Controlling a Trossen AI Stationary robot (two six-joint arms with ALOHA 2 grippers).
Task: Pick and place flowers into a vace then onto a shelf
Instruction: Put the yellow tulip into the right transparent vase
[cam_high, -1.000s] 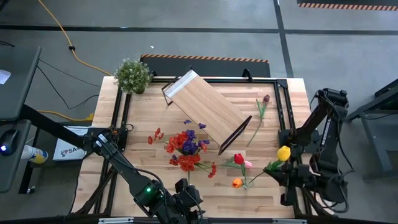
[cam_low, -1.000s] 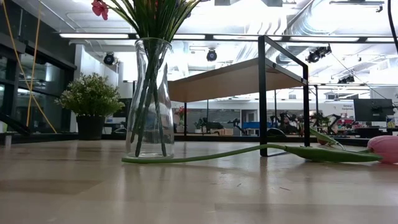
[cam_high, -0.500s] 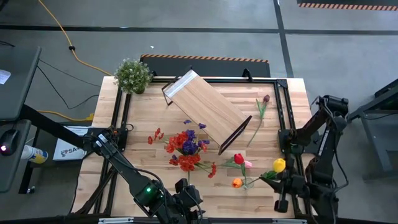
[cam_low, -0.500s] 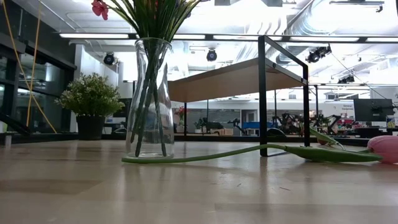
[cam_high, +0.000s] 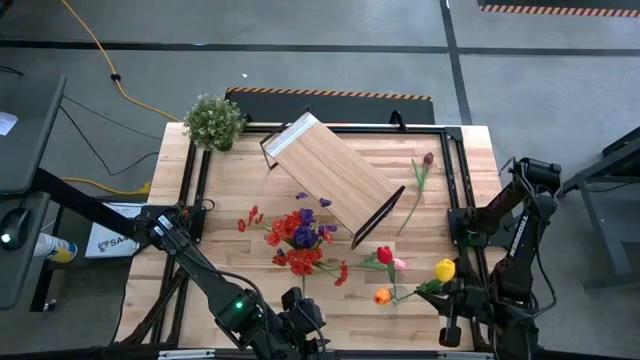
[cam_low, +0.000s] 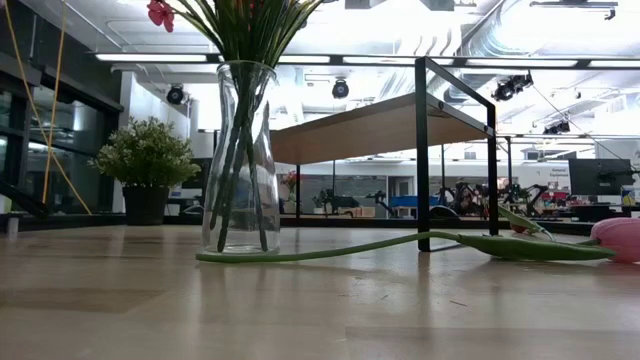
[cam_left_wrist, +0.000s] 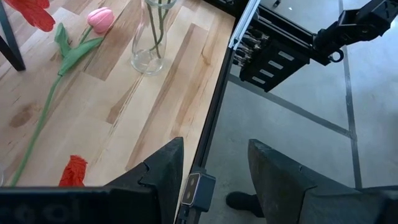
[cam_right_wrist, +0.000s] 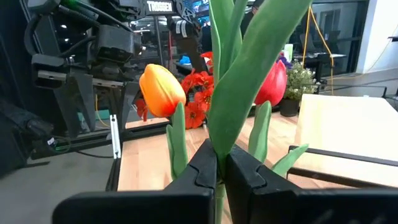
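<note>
A glass vase (cam_low: 240, 160) full of red and purple flowers (cam_high: 300, 235) stands mid-table. The shelf (cam_high: 330, 178) stands slantwise behind it. Another clear vase (cam_left_wrist: 148, 43) with green stems stands near the table's edge, and an orange tulip (cam_right_wrist: 160, 90) stands upright there. My right gripper (cam_right_wrist: 221, 158), at the near right (cam_high: 437, 292), is shut on a yellow tulip (cam_high: 445, 268). My left gripper (cam_left_wrist: 214, 180) hovers open at the near edge (cam_high: 300, 325), touching nothing. My right gripper pinches the yellow tulip's green stem and leaf (cam_right_wrist: 219, 134) between its two fingers. The fingers reach in level and lie across the stem. The tulip stands upright above them, clear of the table, and its bloom is out of the wrist view.
A pink tulip (cam_high: 398, 263) lies on the boards and a red tulip (cam_high: 383, 255) shows beside it. A dark tulip (cam_high: 427, 160) lies at the far right. A bushy potted plant (cam_high: 213, 120) stands on the far left corner. Red sprays (cam_high: 250, 218) lean left out of the vase.
My right gripper has sunk and gone toward the table's near edge and slightly left, carrying the yellow tulip upright toward the orange tulip. It has stayed shut.
</note>
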